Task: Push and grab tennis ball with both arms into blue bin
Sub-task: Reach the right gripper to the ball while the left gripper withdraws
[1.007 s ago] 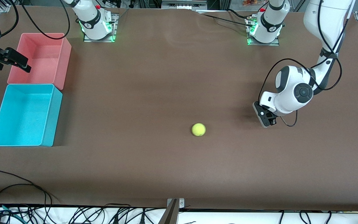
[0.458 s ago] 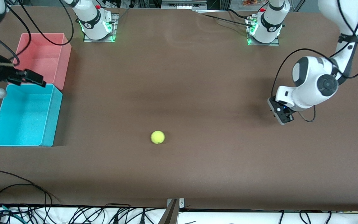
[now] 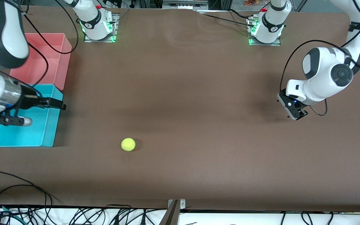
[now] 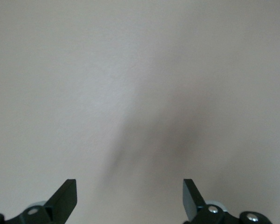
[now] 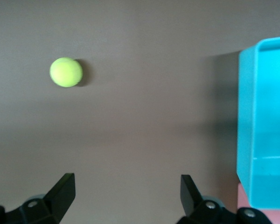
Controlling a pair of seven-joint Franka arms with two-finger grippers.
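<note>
A robotics lab: 2 bolted-down arms (image 3: 327,78) on a brown table (image 3: 183,78), loose cables (image 3: 17,200).

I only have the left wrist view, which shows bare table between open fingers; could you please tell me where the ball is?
Observer: The ball lies on the table toward the right arm's end, well away from your left gripper.
Operator: Thank you. Is it at its target yet?
Observer: No. It lies apart from the blue bin, with bare table between them.
Operator: And where is the right gripper, please?
Observer: The right gripper is open, over the bin wall that faces the ball.
</note>
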